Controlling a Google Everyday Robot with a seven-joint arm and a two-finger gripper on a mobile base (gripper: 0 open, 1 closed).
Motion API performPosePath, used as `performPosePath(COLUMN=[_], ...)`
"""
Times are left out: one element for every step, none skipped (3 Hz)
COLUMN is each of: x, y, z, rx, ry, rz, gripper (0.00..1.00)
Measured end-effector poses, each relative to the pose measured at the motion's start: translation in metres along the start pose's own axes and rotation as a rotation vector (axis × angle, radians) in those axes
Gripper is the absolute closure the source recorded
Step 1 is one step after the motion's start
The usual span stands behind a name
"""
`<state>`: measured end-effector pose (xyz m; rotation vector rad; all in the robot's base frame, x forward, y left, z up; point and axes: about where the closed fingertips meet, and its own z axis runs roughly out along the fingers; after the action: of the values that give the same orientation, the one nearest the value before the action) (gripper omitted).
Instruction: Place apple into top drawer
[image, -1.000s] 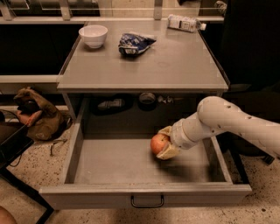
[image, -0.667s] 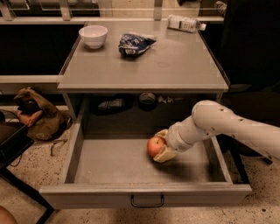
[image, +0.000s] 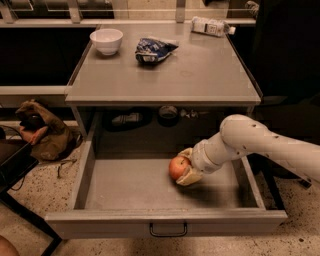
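Note:
The top drawer is pulled wide open below the grey table, its flat front and dark wire handle toward me. The red-orange apple is inside the drawer, right of centre, close above or on the drawer floor. My gripper comes in from the right on a white arm and is opening at the apple, its pale fingers wrapped around the fruit's far and right sides.
On the table top stand a white bowl, a blue snack bag and a lying bottle. A brown bag lies on the floor at left. Small items sit in the dark gap behind the drawer.
The gripper with the apple has moved slightly left and down inside the drawer. Nothing else has moved.

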<state>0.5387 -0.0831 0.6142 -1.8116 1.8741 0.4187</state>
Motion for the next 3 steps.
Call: performPosePath(x=[0.0000, 0.0000, 0.0000], y=[0.0000, 0.0000, 0.0001], z=[0.0001, 0.0001, 0.0002], rx=[0.000, 0.000, 0.000], ry=[0.000, 0.000, 0.000], rz=[0.000, 0.000, 0.000], gripper=[0.36, 0.13, 0.00])
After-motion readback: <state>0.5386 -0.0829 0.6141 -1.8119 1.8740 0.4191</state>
